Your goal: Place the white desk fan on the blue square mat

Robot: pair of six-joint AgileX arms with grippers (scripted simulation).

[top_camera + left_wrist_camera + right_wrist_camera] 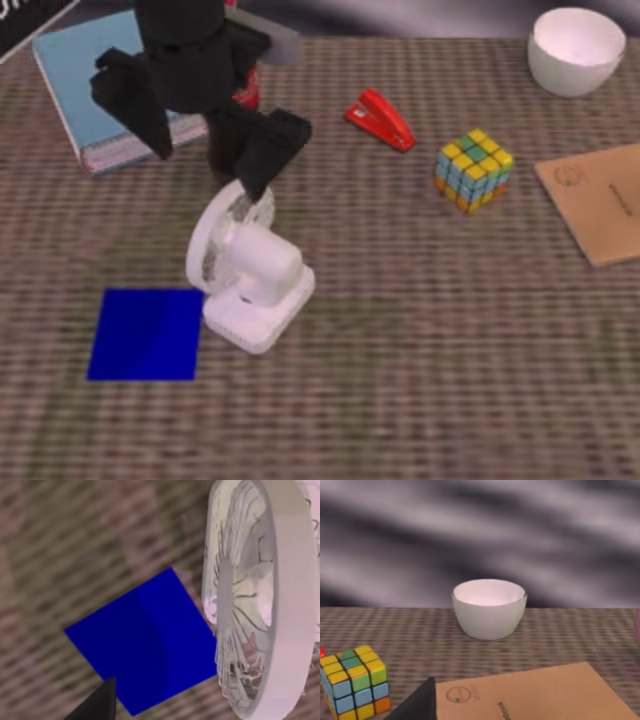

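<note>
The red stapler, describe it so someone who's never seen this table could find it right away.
Look near the table's far edge, around the middle. The red stapler lies between the left arm's black gripper and the colourful puzzle cube. It is the only all-red, wedge-shaped thing there.

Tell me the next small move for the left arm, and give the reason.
Probably move the open left pincer closer to the white desk fan, to grip it before carrying it onto the blue square mat. The left pincer is at the top of the fan's cage, open and not yet gripping it, while the fan's base sits just beside the mat's right edge, not on it. The mat lies bare.
</note>
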